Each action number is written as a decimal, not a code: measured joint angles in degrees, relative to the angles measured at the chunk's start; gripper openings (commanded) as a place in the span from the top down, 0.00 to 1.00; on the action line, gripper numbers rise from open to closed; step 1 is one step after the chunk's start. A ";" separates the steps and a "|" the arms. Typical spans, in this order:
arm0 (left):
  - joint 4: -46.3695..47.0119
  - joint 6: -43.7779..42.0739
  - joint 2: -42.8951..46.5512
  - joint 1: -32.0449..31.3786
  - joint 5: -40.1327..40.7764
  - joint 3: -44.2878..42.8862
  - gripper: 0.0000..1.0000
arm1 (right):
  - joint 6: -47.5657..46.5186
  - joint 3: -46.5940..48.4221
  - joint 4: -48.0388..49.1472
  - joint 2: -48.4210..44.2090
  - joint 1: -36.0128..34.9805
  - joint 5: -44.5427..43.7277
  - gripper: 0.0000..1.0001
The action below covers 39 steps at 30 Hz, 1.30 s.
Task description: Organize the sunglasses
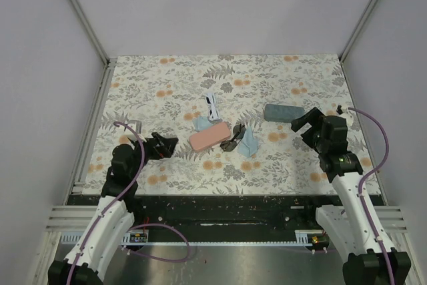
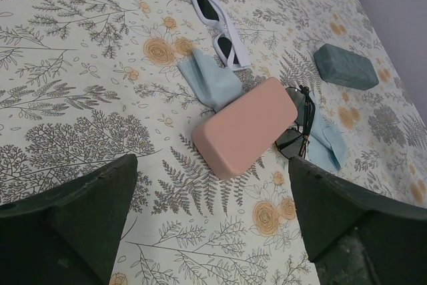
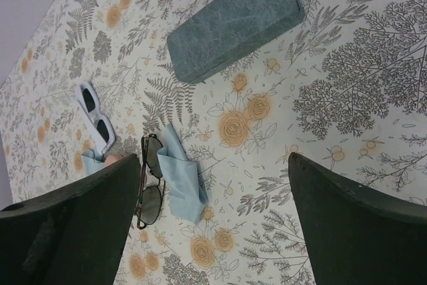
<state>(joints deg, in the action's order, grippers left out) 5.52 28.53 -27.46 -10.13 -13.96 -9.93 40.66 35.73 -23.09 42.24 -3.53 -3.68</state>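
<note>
Work surface: a flat cream cloth printed with grey ferns and orange flowers (image 1: 300, 78), reaching the far wall and both side walls (the print reads sharp in the wrist views too).

Enclosure: plain matte panels, pale grey-white, on three sides: back panel (image 1: 227, 5), left panel (image 1: 33, 65), right panel (image 1: 400, 65).

Two silver aluminium struts mark the far corners, left strut (image 1: 80, 15) and right strut (image 1: 365, 11), both slanting outward toward the top of the overhead view.

A silver side rail (image 1: 93, 125) runs along the cloth's left edge.

Near edge: a black strip (image 1: 233, 205), then a slotted aluminium rail (image 1: 253, 233), then a dull grey metal sheet (image 1: 233, 268).

Light even and diffuse; shadows on the cloth soft and short.
</note>
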 measured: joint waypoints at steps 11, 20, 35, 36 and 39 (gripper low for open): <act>-2.67 4.37 0.00 0.00 4.92 0.04 0.01 | -1.18 -2.93 0.39 -1.84 0.00 0.68 0.01; -1.81 1.25 -19.15 -11.72 8.44 -8.24 0.01 | -2.12 -13.22 10.80 3.58 0.04 10.78 0.01; -5.73 -24.30 -54.82 -21.35 7.89 -35.85 0.01 | -4.85 -13.42 15.76 5.09 0.04 14.29 0.01; -7.61 -26.86 -57.40 -21.64 7.23 -38.51 0.01 | -4.87 -13.53 15.98 4.48 0.04 14.38 0.01; -12.41 -32.48 -63.19 -22.32 5.62 -45.20 0.01 | -4.92 -13.68 16.09 3.37 0.04 14.84 0.01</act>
<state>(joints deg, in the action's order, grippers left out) -6.90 -3.95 -90.65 -32.45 -8.34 -55.13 35.75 22.04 -7.01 45.60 -3.49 11.16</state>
